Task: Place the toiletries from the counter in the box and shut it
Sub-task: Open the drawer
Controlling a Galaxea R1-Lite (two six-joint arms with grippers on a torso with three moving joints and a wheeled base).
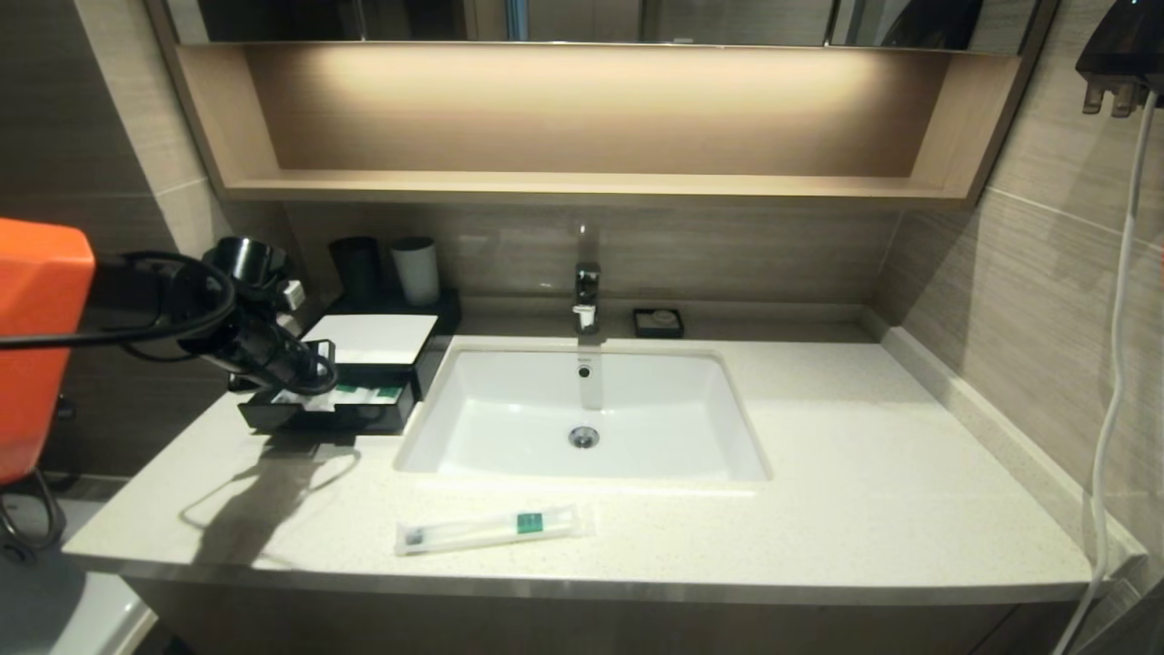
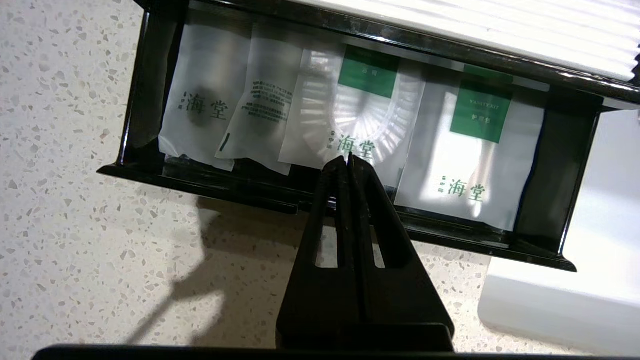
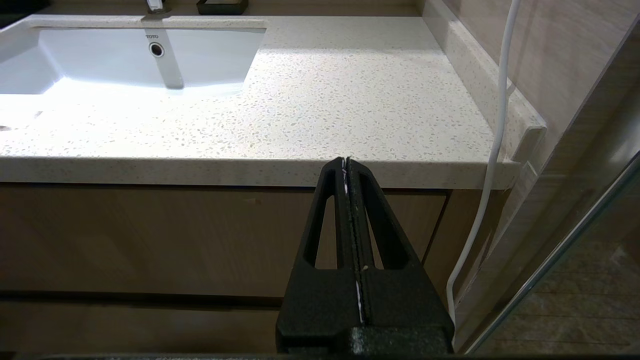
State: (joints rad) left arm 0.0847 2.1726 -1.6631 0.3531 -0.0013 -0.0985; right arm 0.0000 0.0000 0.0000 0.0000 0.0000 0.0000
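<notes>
Left gripper (image 2: 345,161): I am holding it over the front edge of the pulled-out drawer, fingers pressed flat together and grasping nothing. In my judgement it is waiting there because the drawer had to be drawn out for loading.

Box (image 1: 377,338): it is standing on the left part of the counter, just beside the basin, white top panel up. Its black drawer (image 2: 300,197) is sticking out toward me, so the inside is reachable from above.

Sachets in the drawer (image 2: 470,165): several frosted packets with green labels are lying flat, side by side, and are filling most of the floor. I think the long packet must go across them.

Cups (image 1: 416,269): one black and one grey are standing behind the box, by the wall. They are not my business.

Toothbrush packet (image 1: 496,529): it is lying on the counter (image 1: 864,491) near the front edge, in front of the basin (image 1: 582,414), well apart from the box. It is not yet picked.

Soap dish (image 1: 658,322): it is sitting to the right of the tap, at the back.

Right gripper (image 3: 346,161): I am keeping it parked higher than the counter's front edge, on the right side, clenched and empty.
</notes>
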